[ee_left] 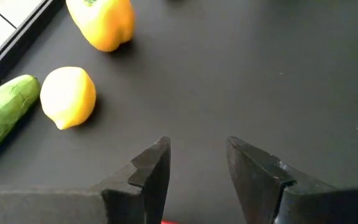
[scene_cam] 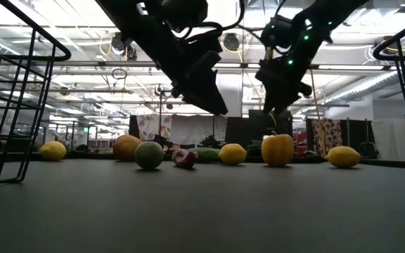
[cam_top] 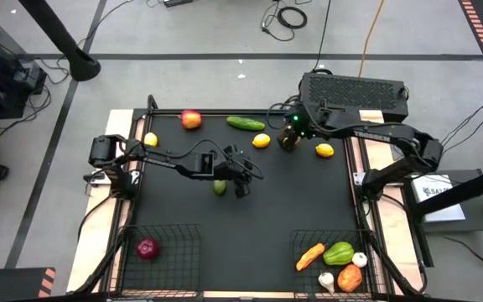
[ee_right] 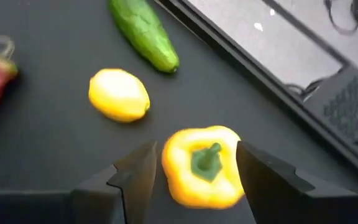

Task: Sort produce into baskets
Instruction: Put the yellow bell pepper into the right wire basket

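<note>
My right gripper (ee_right: pixel 196 148) is open above a yellow pepper (ee_right: pixel 204 168) at the table's far middle, one finger on either side of it and clear of it in the low view (scene_cam: pixel 278 149). My left gripper (ee_left: pixel 197 146) is open and empty at the table's middle (cam_top: pixel 243 172), above a red chili (scene_cam: pixel 185 158), with a green lime (cam_top: pixel 219 187) beside it. A lemon (ee_right: pixel 119 94) and a cucumber (ee_right: pixel 145 31) lie near the pepper. The left basket (cam_top: pixel 162 231) holds a purple onion (cam_top: pixel 148 248). The right basket (cam_top: pixel 309 239) holds a carrot (cam_top: pixel 309 256), a green pepper (cam_top: pixel 339 252), garlic (cam_top: pixel 360 260) and an orange pepper (cam_top: pixel 350 278).
A red apple (cam_top: pixel 191 119) and a lemon (cam_top: pixel 150 140) lie at the far left of the mat, and another lemon (cam_top: pixel 324 151) at the far right. A black grilled box (cam_top: pixel 355 88) stands behind the table's far right edge. The middle of the mat toward the baskets is bare.
</note>
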Motion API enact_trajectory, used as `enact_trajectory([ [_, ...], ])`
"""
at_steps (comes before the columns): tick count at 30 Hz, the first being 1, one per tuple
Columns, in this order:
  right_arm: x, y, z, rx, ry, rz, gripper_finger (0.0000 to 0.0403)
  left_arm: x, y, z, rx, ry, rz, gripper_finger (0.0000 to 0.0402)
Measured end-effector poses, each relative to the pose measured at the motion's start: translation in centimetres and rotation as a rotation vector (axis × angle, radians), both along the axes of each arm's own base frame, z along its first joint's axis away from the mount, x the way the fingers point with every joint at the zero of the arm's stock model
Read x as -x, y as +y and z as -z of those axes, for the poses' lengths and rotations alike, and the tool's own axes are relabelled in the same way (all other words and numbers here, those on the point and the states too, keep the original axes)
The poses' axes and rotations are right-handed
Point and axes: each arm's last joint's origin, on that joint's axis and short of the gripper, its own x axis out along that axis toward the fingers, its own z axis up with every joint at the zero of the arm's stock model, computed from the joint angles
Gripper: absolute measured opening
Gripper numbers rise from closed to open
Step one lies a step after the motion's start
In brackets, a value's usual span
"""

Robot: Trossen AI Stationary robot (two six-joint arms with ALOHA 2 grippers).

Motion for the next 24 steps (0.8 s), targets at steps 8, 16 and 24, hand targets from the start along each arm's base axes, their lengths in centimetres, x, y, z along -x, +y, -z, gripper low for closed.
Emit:
enact_trajectory([
  [8, -1.9, -0.3, 0.8, -0.04, 0.135, 0.109, 0.0212, 0.0, -0.5, 0.0, 0.0, 0.0, 0.013, 0.0164],
  [16, -3.1, -1.3, 3.0, -0.076, 0.2, 0.144, 0.0212, 0.0, -0.7, 0.0, 0.0, 0.0, 0.019, 0.0164],
  [24, -3.3, -1.5, 4.0, -0.093, 0.22, 0.162, 0.0212, 0.0, -0.8, 0.0, 0.012, 0.0, 0.034, 0.0164],
])
